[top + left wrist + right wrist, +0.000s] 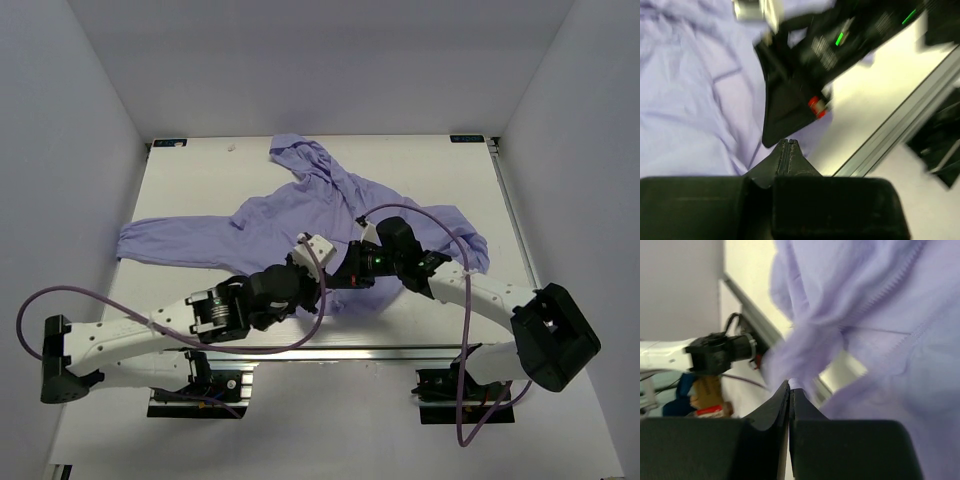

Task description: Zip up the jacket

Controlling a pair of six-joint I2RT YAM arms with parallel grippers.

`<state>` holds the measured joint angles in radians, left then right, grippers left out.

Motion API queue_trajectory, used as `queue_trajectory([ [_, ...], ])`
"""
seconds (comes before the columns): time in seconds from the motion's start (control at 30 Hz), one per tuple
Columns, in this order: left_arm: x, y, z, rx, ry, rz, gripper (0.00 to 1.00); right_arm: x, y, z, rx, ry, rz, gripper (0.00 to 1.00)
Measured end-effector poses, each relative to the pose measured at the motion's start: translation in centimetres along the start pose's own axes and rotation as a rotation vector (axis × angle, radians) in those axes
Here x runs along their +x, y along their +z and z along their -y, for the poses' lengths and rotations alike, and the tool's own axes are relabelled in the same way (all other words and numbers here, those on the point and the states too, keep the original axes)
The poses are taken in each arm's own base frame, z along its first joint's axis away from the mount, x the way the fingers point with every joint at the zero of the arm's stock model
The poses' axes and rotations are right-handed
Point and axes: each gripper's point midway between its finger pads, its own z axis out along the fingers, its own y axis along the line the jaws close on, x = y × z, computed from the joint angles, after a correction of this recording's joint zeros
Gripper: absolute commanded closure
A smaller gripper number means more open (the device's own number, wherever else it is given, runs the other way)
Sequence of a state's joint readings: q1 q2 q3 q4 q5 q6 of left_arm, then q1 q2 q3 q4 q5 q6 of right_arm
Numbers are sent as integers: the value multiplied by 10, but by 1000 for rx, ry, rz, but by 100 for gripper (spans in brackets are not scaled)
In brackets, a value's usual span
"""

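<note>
The lavender jacket (300,210) lies spread on the white table (190,180), hood at the back and sleeves out to both sides. Both grippers meet over its near hem in the middle. My right gripper (790,385) is shut on a fold of the jacket (880,315), which hangs lifted from its tips; a zipper line (896,279) runs across the cloth above. My left gripper (788,143) is shut with nothing seen between its jaws, well above the jacket (685,90) and close beside the right gripper's black finger (790,100). From above, the left gripper (322,284) and right gripper (348,274) almost touch.
An aluminium rail (330,352) runs along the table's near edge, right in front of the hem (900,130). White walls enclose the left, right and back. Purple cables (420,215) loop over the right arm and out past the left arm.
</note>
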<state>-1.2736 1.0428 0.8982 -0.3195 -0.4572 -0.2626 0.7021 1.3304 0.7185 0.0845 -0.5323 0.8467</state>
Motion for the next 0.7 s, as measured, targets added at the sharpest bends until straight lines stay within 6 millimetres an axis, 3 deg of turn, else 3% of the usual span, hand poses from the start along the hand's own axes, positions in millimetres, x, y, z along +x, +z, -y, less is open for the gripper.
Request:
queue_trajectory([
  [0.17,-32,-17,2,36,-45,96,100,-4,8,27,94,-28,32,100],
  [0.3,-30,-14,3,30,-42,80,100,-8,8,27,95,-72,42,100],
  [0.33,-26,-11,3,25,-37,63,82,-10,7,24,91,-80,45,100],
  [0.4,-12,-4,3,7,-25,5,57,-13,4,18,75,-101,55,100],
  [0.5,16,11,5,-25,-20,-102,33,-14,-4,5,49,-125,68,100],
  [0.6,45,19,4,-57,-15,-200,16,-18,-10,-6,24,-142,83,100],
  [0.7,59,19,2,-68,-34,-233,14,-18,-11,-12,7,-146,77,100],
])
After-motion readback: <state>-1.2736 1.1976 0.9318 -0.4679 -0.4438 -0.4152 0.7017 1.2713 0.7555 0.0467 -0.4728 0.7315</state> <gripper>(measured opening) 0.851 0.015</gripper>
